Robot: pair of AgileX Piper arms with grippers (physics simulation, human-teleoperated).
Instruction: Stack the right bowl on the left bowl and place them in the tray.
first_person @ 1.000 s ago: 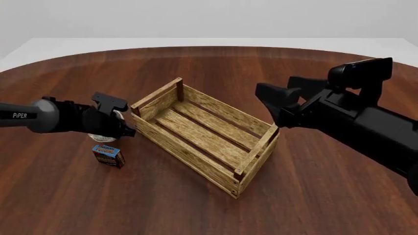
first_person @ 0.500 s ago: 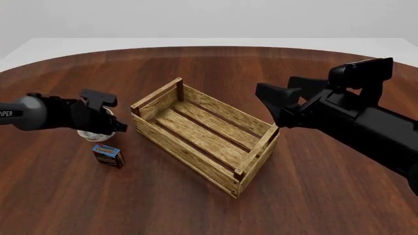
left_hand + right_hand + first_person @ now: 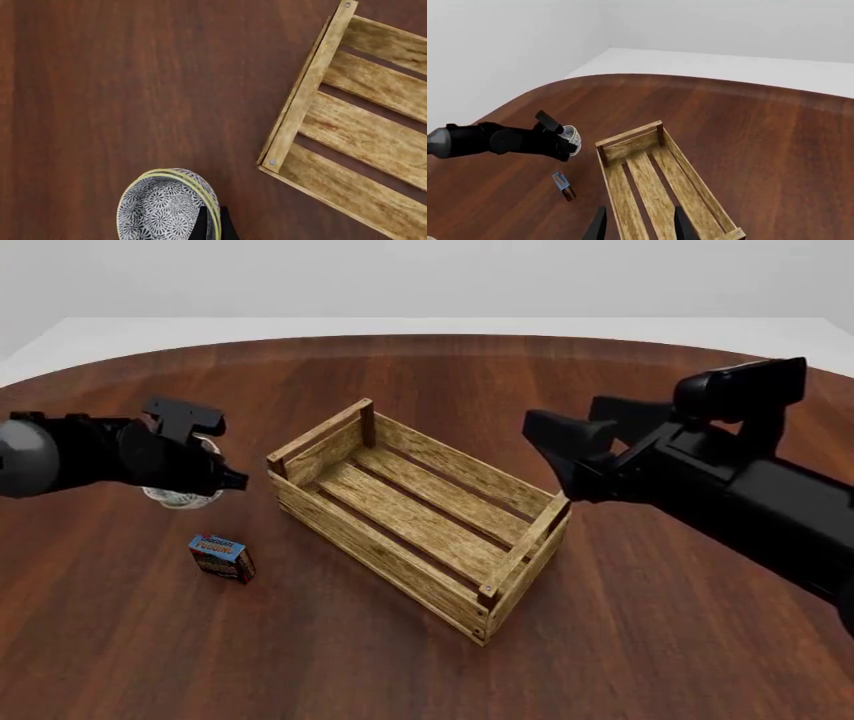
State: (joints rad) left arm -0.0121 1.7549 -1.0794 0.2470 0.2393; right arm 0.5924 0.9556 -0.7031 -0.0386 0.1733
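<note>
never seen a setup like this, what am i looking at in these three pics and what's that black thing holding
These are simulator renders of two black robot arms at a round wooden table. One picture looks from behind the arms; the other two come from cameras behind each gripper. The left gripper is shut on the rim of stacked patterned bowls, as its own camera shows. The right gripper is open and holds nothing above the tray, a slatted wooden crate. A small blue-and-red box lies on the table.

The tray (image 3: 424, 520) is rough, pale slatted wood. The table (image 3: 160, 640) is smooth dark wood with a soft sheen
</note>
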